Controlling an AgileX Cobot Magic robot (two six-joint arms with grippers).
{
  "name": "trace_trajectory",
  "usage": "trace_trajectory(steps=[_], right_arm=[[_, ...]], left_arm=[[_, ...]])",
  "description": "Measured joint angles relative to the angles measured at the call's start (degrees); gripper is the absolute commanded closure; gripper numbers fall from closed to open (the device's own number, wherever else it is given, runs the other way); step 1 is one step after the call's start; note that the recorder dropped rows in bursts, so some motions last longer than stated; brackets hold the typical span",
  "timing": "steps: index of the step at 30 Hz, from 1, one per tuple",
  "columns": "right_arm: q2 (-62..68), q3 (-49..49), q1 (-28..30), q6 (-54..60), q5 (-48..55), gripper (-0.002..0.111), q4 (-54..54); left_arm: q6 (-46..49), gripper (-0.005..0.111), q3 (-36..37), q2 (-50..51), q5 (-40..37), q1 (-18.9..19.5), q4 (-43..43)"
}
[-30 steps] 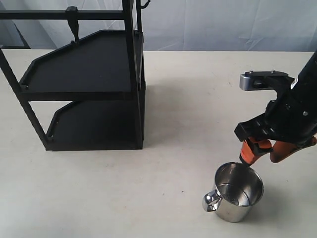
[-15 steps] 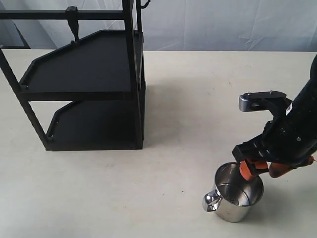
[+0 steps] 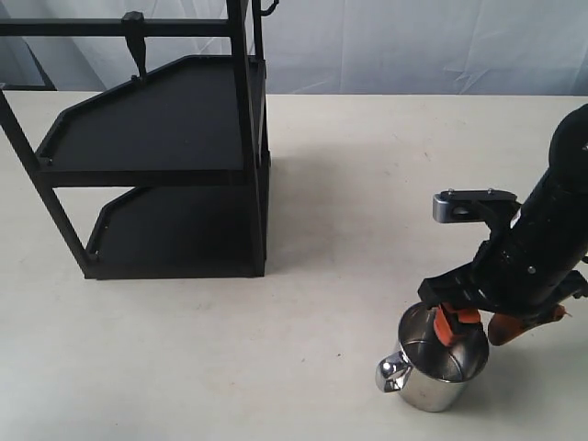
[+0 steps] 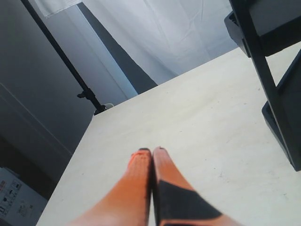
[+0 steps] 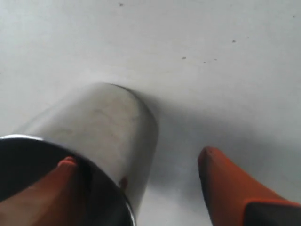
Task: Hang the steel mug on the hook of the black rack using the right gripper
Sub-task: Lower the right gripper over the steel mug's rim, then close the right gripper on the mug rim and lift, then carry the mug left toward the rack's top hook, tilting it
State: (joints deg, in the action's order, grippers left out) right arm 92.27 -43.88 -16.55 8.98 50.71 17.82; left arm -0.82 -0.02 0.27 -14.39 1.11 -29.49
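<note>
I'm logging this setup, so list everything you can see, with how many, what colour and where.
steel mug: one, shiny silver, upright on the table near the front right, handle toward the left of the exterior view.
black rack: one, matte black, two shelves, standing on the table at the left.
hook: one, black, hanging down from the rack's top bar.
small curled hook: one, black, at the top of the rack's right post.
table: one, off-white.
backdrop curtain: one, pale grey-white, behind the table.
right gripper: one, orange fingers, open, one finger inside the mug and one outside its wall.
left gripper: one, orange fingers, shut, above bare table beside the rack.
</note>
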Motion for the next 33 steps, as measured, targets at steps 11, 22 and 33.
trace_trajectory(steps=[11, 22, 33], right_arm=[[0.10, 0.00, 0.00, 0.20, -0.16, 0.109, 0.51], [0.10, 0.28, -0.09, 12.94, 6.59, 0.109, 18.88], [0.10, 0.28, -0.09, 21.81, 15.80, 0.109, 35.21]], left_arm=[[0.00, 0.105, 0.00, 0.00, 0.00, 0.00, 0.00], [0.00, 0.105, 0.00, 0.00, 0.00, 0.00, 0.00], [0.00, 0.105, 0.00, 0.00, 0.00, 0.00, 0.00]])
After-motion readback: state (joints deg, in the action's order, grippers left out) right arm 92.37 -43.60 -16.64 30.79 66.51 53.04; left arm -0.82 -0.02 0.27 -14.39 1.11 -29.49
